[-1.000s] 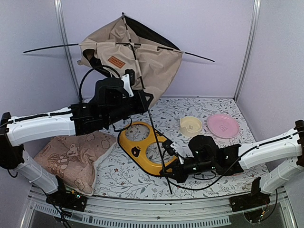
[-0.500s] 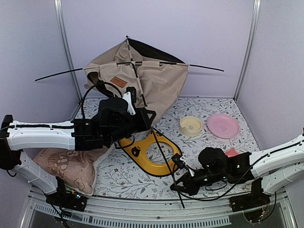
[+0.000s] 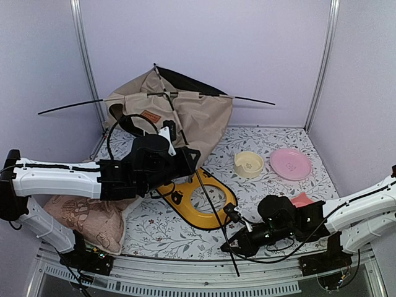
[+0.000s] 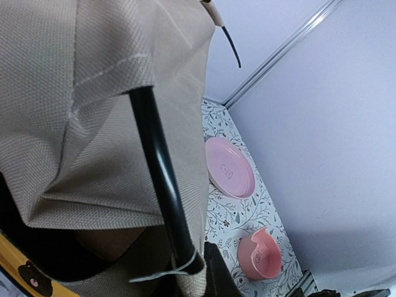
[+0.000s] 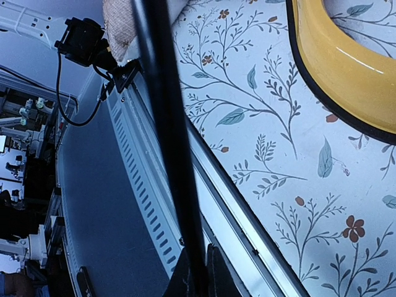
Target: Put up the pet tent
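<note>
Floral mat [image 3: 278, 201]; pet tent [image 3: 201, 120] poles inside jaws — left gripper [image 4: 199, 272]; right gripper [image 5: 197, 273]

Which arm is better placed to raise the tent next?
Left, probably. The left end effector grips the pole right at the tent fabric, so it can lift directly. The right end effector holds the pole's bare end near the table edge.

Left tool [image 3: 194, 155], right tool [image 3: 228, 246]: closed.

Lab booth: plain lilac walls [image 3: 260, 49], aluminium posts [image 3: 323, 62], slotted metal rail [image 3: 185, 279]
</note>
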Controlling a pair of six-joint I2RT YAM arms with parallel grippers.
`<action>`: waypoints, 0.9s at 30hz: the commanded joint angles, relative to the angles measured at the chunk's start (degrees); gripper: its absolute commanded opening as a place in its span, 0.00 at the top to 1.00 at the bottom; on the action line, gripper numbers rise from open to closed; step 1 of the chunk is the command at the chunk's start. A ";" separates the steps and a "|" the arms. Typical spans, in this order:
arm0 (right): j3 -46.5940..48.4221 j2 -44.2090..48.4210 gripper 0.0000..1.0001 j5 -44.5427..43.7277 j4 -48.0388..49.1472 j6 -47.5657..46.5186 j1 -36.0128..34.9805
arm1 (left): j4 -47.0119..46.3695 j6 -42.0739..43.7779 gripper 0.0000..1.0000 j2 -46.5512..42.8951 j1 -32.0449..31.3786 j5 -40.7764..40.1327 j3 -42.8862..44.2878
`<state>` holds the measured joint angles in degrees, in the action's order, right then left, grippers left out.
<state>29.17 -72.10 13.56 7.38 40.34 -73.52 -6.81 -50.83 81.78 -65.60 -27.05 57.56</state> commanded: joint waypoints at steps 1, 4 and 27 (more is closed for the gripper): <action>2.09 -0.66 1.00 -6.39 9.62 2.90 0.92 | 3.56 4.77 0.91 0.73 -0.73 2.61 -1.93; 3.89 -1.87 1.00 -6.36 9.71 2.74 0.92 | 3.09 4.90 0.91 0.20 0.48 3.98 -2.93; 14.43 -10.89 1.00 -5.09 9.75 6.57 3.84 | 4.04 8.81 0.46 -14.39 3.45 8.69 -9.59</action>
<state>40.14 -82.24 11.05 12.93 46.50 -70.85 -4.67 -43.62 71.90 -62.54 -18.15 50.11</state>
